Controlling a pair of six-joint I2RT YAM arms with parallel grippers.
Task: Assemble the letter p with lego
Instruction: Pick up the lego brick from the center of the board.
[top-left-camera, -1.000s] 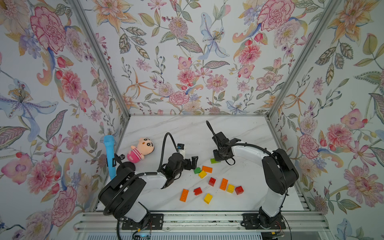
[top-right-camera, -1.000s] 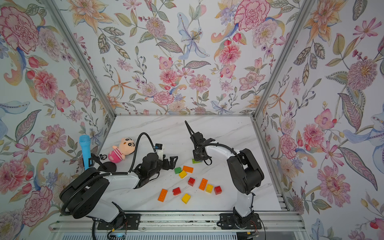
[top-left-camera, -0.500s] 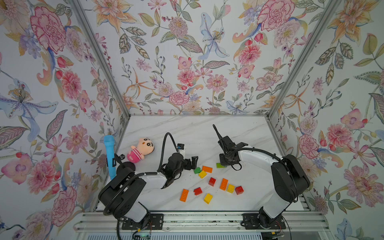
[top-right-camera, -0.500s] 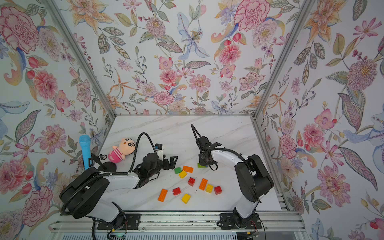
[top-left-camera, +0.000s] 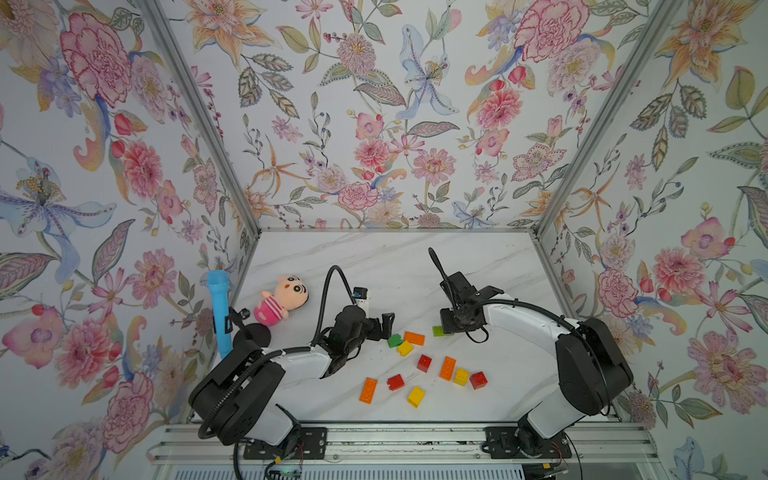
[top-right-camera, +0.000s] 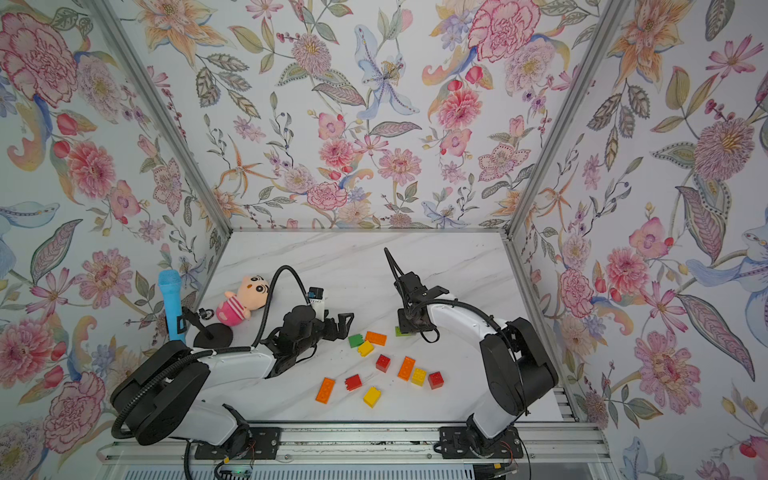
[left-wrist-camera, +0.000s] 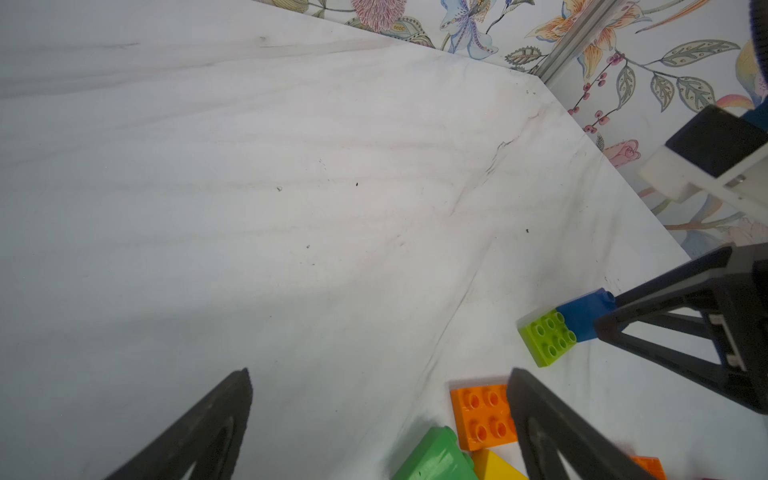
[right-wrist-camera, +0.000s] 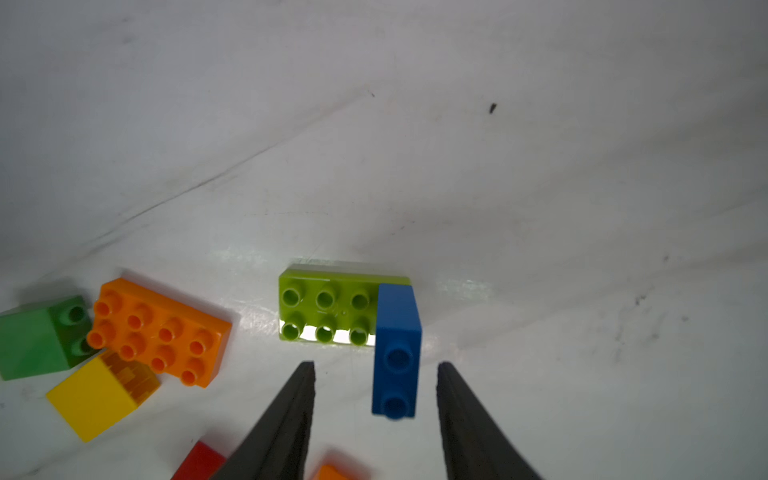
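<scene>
A lime green lego brick (right-wrist-camera: 328, 307) lies studs up on the white table, seen too in both top views (top-left-camera: 437, 331) (top-right-camera: 400, 331). A blue brick (right-wrist-camera: 397, 349) covers one end of it. My right gripper (right-wrist-camera: 376, 365) is open, a finger on either side of the blue brick with a gap on both sides. Left of it lie a green brick (top-left-camera: 395, 340), an orange one (top-left-camera: 414, 338) and a yellow one (top-left-camera: 404, 348). My left gripper (left-wrist-camera: 379, 374) hovers wide open beside these, holding nothing.
Several loose red, orange and yellow bricks are scattered near the front edge, such as a long orange one (top-left-camera: 368, 390) and a red one (top-left-camera: 478, 380). A pink plush doll (top-left-camera: 282, 300) and a blue microphone (top-left-camera: 219, 307) on a stand sit at the left wall.
My right gripper carried the lime and blue bricks a little right and nearer, then opened and let go of the blue brick. The left arm has moved slightly.
</scene>
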